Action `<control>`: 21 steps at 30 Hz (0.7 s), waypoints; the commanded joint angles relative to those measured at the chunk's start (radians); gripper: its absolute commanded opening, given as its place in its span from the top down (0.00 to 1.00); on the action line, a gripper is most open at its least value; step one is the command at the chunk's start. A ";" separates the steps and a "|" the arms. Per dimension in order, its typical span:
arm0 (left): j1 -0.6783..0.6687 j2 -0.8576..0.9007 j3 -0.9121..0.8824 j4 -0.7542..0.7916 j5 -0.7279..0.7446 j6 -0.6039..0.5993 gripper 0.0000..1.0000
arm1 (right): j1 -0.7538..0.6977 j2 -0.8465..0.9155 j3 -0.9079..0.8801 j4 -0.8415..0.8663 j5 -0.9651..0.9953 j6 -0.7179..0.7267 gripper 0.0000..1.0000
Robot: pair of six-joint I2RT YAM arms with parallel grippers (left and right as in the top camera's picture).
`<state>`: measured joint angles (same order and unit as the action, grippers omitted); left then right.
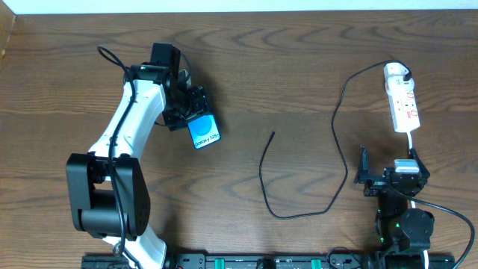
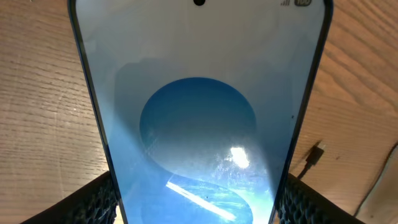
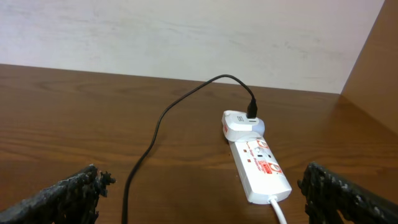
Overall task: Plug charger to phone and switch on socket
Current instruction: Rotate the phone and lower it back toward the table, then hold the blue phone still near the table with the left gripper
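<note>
The left gripper (image 2: 199,202) is closed on the phone (image 2: 199,93). Its dark pads (image 2: 99,199) press the two long edges near the middle, and the lit blue screen faces the wrist camera. Off to one side of these jaws, apart from the phone, the connector tip (image 2: 317,152) of the charger (image 1: 263,175) lies loose on the wooden table (image 1: 299,60). The right gripper (image 3: 199,199) stands wide and holds nothing. Ahead of its jaws lies the white socket (image 3: 258,165), with the charger's plug (image 3: 239,124) seated at its far end. So the phone is in hand and the plug is in the socket. The cable has not yet been joined to the phone, and whether the socket is switched on cannot be told.
</note>
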<state>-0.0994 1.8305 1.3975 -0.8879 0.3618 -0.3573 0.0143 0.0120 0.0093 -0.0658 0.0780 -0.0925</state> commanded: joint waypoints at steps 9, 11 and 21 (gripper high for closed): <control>0.002 -0.030 0.014 -0.043 -0.016 0.125 0.93 | -0.002 -0.005 -0.004 -0.002 -0.003 -0.013 0.01; 0.002 -0.030 0.014 -0.042 -0.016 0.125 0.93 | -0.002 -0.005 -0.004 -0.002 -0.003 -0.013 0.01; 0.002 -0.030 0.014 -0.042 -0.016 0.124 0.93 | -0.002 -0.005 -0.004 -0.002 -0.003 -0.013 0.01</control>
<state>-0.0994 1.8305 1.3975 -0.9249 0.3523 -0.2535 0.0143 0.0120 0.0093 -0.0658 0.0780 -0.0921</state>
